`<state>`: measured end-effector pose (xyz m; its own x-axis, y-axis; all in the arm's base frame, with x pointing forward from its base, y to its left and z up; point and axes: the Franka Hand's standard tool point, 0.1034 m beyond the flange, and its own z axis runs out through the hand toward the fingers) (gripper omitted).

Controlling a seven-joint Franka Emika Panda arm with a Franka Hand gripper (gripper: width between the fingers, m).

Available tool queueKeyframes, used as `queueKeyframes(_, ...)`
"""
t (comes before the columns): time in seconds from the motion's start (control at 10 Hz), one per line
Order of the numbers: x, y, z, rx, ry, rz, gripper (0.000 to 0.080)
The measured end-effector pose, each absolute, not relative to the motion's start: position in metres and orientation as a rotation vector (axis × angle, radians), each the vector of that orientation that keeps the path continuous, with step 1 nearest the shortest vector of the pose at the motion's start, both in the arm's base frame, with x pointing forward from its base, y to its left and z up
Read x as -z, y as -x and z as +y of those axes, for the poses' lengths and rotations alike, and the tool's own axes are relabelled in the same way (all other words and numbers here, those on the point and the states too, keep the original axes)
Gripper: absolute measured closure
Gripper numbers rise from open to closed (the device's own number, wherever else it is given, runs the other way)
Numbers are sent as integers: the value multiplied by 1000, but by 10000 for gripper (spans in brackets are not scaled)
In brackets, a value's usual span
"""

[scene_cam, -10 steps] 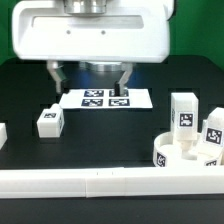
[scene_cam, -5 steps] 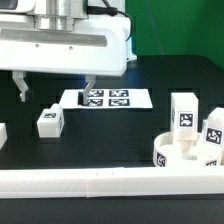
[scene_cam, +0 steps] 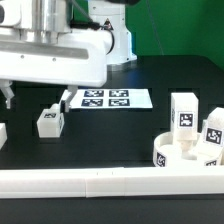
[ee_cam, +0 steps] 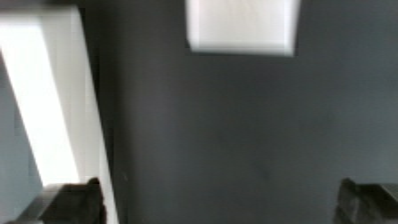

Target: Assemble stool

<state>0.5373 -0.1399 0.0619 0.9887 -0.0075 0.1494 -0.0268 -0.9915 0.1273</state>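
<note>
The stool's round white seat (scene_cam: 186, 157) lies at the exterior view's right, near the front rail. Two white tagged legs (scene_cam: 184, 120) (scene_cam: 212, 135) stand at it; whether they rest on it or behind it I cannot tell. A third tagged leg (scene_cam: 48, 121) lies alone on the black table at the left. My gripper (scene_cam: 37, 98) hangs open just behind and above that leg, empty, one finger on either side. In the wrist view the gripper (ee_cam: 221, 205) shows only dark table between its fingertips (ee_cam: 71, 200), with a blurred white block (ee_cam: 244, 25) farther off.
The marker board (scene_cam: 105, 99) lies flat at the middle back of the table. A long white rail (scene_cam: 110, 181) runs along the front edge. Another white piece (scene_cam: 3, 133) pokes in at the left edge. A blurred white band (ee_cam: 45, 100) crosses the wrist view.
My gripper has travelled from above the marker board toward the exterior view's left, ending over the lone leg. It stayed open. The parts on the table have not moved.
</note>
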Motion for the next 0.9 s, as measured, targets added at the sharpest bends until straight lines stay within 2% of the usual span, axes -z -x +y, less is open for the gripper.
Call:
queueKeyframes(0.4, -52, -527, -146, -189, -3006, -42, 150)
queueKeyframes(0.6, -48, -524, -134, 43, -3077, -98, 150)
queueKeyframes(0.9, -46, -519, -136, 355, -3105, -140, 150)
